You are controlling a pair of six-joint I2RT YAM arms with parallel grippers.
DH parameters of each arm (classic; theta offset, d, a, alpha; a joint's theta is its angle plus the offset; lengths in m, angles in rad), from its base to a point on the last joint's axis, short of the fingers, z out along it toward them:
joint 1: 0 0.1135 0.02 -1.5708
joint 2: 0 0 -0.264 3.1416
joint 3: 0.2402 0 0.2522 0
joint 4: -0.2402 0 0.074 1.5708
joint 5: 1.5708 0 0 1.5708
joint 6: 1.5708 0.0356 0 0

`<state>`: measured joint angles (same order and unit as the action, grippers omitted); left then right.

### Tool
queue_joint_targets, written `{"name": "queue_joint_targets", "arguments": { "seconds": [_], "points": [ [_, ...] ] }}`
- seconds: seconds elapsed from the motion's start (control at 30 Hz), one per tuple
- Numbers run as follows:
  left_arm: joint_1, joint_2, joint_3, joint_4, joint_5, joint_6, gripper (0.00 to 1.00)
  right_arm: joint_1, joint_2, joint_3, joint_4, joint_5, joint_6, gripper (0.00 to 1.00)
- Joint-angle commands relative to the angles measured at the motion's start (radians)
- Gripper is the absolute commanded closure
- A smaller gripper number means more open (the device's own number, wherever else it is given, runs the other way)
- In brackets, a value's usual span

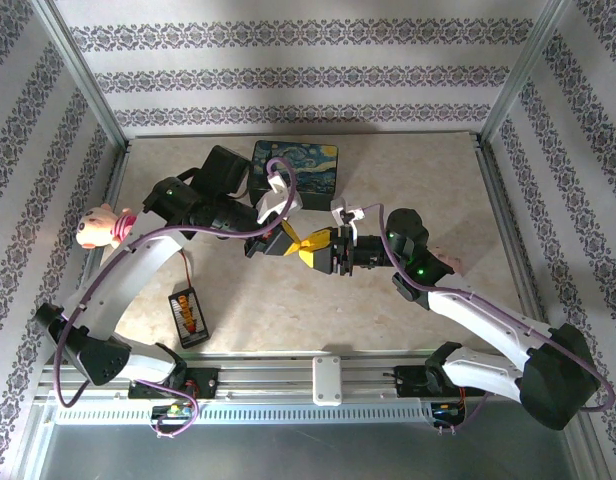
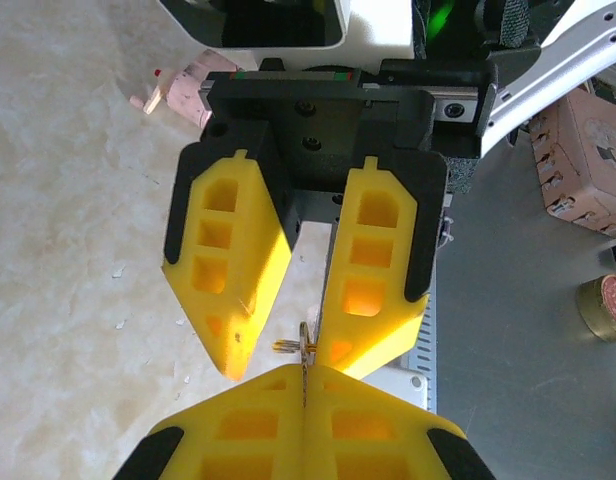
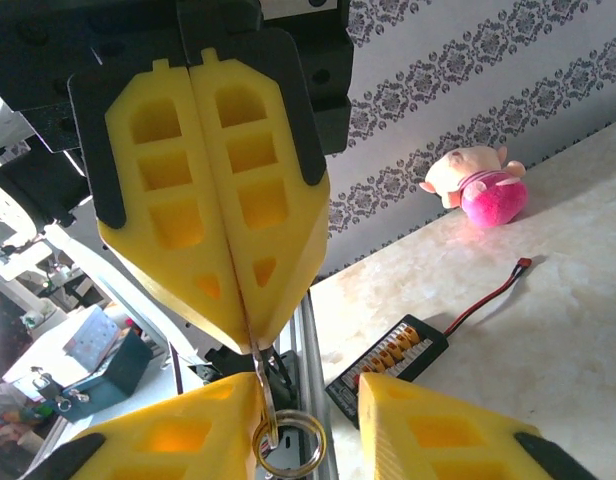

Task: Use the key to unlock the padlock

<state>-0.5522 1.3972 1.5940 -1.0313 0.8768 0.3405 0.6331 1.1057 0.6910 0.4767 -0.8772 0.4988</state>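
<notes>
The left gripper [image 3: 250, 340] holds the key [image 3: 266, 400] up to the right gripper [image 3: 308, 400].
Its fingers are pressed fully together on the key. The right fingers stand a little apart on either side of it, gripping nothing. We cannot make out the padlock. The box [image 1: 295, 165] at the far side is shut, its inside hidden.

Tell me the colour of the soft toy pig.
Pale pink head, bright pink body; the pig shows best in the right wrist view.
</notes>
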Motion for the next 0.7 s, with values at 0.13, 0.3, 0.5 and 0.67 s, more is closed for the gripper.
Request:
{"name": "queue_joint_targets", "arguments": {
  "seconds": [0.13, 0.3, 0.5, 0.67],
  "points": [
    [0.017, -0.027, -0.022, 0.043, 0.051, -0.009, 1.0, 0.004, -0.041, -0.004, 0.033, 0.003, -0.001, 0.76],
    [0.016, -0.027, -0.028, 0.041, 0.059, -0.007, 1.0, 0.002, -0.047, -0.002, 0.04, 0.006, 0.004, 0.81],
    [0.026, -0.037, -0.043, 0.078, 0.06, -0.027, 1.0, 0.003, -0.039, -0.001, 0.04, 0.001, 0.006, 0.84],
    [0.032, -0.037, -0.048, 0.096, 0.073, -0.042, 1.0, 0.004, -0.03, 0.004, 0.047, -0.01, 0.012, 0.86]
  ]
}}
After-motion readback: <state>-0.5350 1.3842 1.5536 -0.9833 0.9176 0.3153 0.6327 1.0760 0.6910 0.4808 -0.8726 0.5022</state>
